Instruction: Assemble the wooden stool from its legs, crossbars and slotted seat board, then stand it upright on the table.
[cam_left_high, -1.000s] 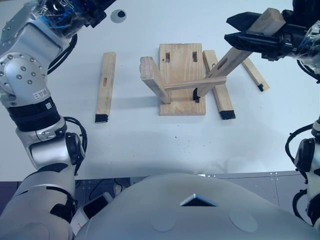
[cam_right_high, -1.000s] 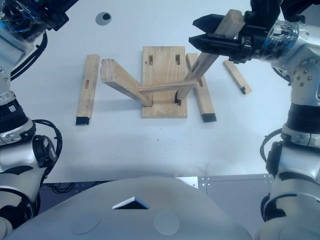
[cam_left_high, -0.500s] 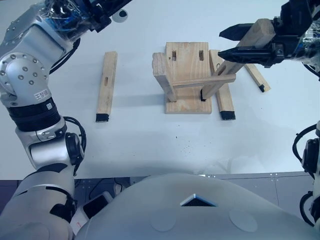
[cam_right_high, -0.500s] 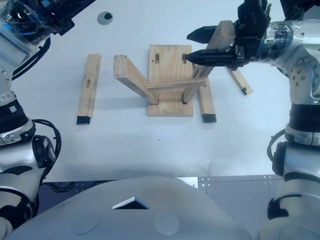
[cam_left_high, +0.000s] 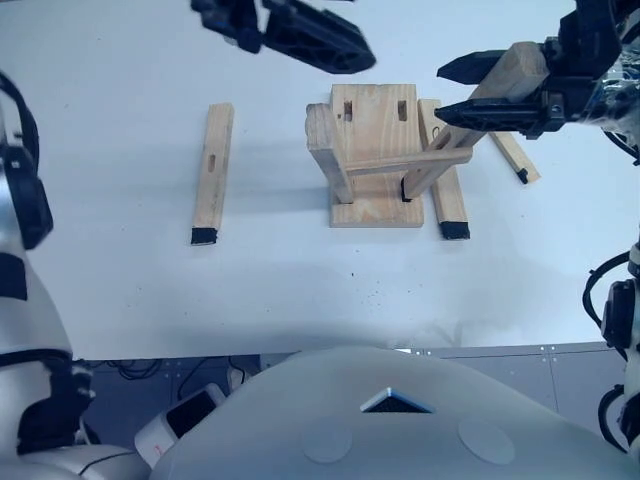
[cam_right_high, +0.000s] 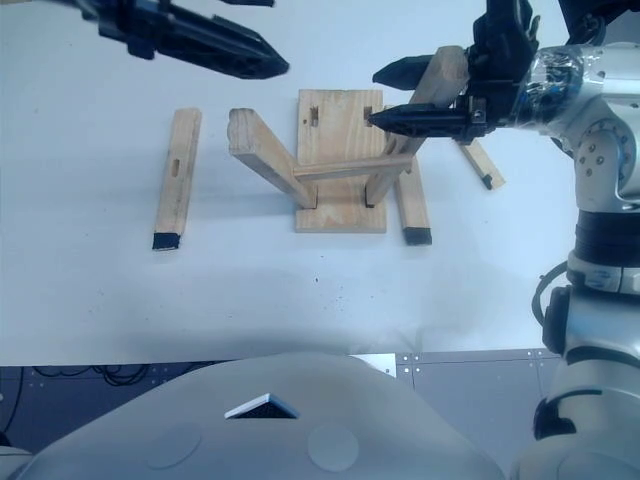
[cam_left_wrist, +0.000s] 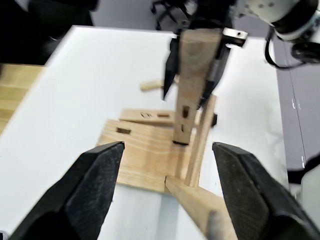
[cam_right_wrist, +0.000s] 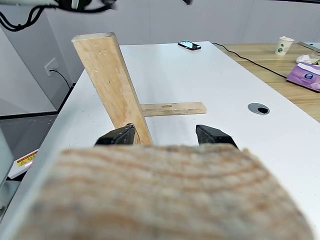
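The slotted seat board (cam_left_high: 375, 128) lies flat mid-table. On it stands a frame of two legs joined by a crossbar (cam_left_high: 405, 160). My right gripper (cam_left_high: 478, 90) is shut on the top of the right leg (cam_left_high: 450, 135), which leans. The left leg (cam_left_high: 325, 150) is free, its top tilted to the left. My left gripper (cam_left_high: 345, 52) hovers open above the table just behind and left of that leg; in the left wrist view its fingers (cam_left_wrist: 100, 185) are spread wide, facing the frame. A loose leg (cam_left_high: 212, 170) lies further left.
Another loose leg (cam_left_high: 447, 200) lies against the board's right edge, and a short crossbar (cam_left_high: 515, 155) lies beyond it. In the right wrist view, a cable hole (cam_right_wrist: 258, 108), a phone (cam_right_wrist: 190, 46) and a cup (cam_right_wrist: 282, 45) are farther off. The table's near half is bare.
My left gripper has swung in from the upper left to just behind the frame. The right gripper first stood the frame more upright, and the board slid slightly right; since then it has held still.
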